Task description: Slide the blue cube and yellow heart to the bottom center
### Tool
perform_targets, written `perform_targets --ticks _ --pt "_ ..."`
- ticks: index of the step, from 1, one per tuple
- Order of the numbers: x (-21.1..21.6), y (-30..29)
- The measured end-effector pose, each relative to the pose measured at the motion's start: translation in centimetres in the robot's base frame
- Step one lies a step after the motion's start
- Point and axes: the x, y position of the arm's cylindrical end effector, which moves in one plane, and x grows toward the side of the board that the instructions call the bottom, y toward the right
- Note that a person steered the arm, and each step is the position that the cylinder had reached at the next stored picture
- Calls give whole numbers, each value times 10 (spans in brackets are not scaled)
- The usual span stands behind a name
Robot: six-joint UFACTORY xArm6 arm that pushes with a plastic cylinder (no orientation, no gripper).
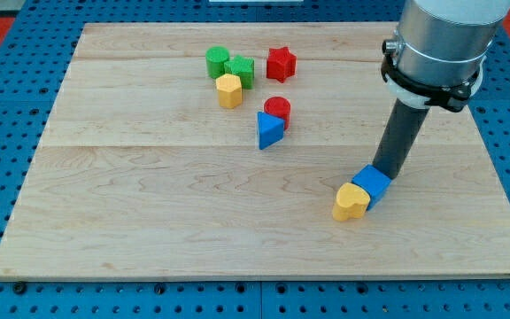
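Pale wooden desk [149, 230] on blue pegboard. No jaws, only my tip [384, 175] touching blue cube [372, 184] from upper right; yellow heart [351, 203] against its lower left. Light, rigid, slippery; push squarely behind cube, leftward.

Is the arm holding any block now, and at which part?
Nothing is held. My tip only presses the blue cube from its upper right side; yellow heart touches the cube.

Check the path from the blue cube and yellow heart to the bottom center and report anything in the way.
Nothing visible blocks it. My tip is at the blue cube, which touches the yellow heart. The board toward the bottom center is bare; the other blocks lie farther up.
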Motion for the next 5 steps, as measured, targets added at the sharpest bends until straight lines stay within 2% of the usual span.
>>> perform_targets --ticks 2,3,4,5 --pt "-2 18" --pt "16 32" --pt "29 2" --pt "34 -63"
